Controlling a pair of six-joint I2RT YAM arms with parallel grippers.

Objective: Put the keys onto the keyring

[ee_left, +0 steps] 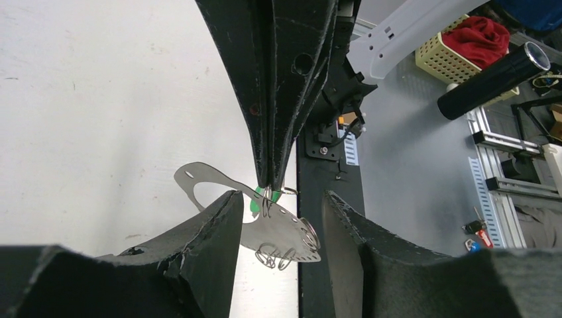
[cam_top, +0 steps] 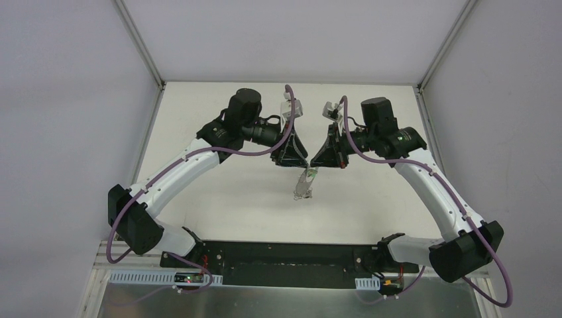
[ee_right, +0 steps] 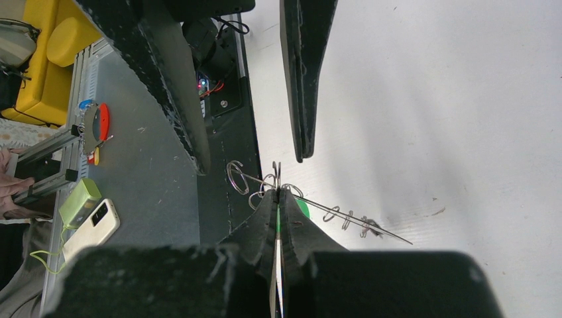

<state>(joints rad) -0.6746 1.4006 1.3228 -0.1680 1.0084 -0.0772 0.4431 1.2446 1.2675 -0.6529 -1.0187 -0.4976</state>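
Keyring pinched in right tool (key hanging alongside), left tool flanking

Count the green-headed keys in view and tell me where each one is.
1. The green-headed key hangs just below the tips of the right gripper, right against the wire of the keyring. More keys may be hidden behind the fingers.

tiny green-headed key, silver wire keyring, touching
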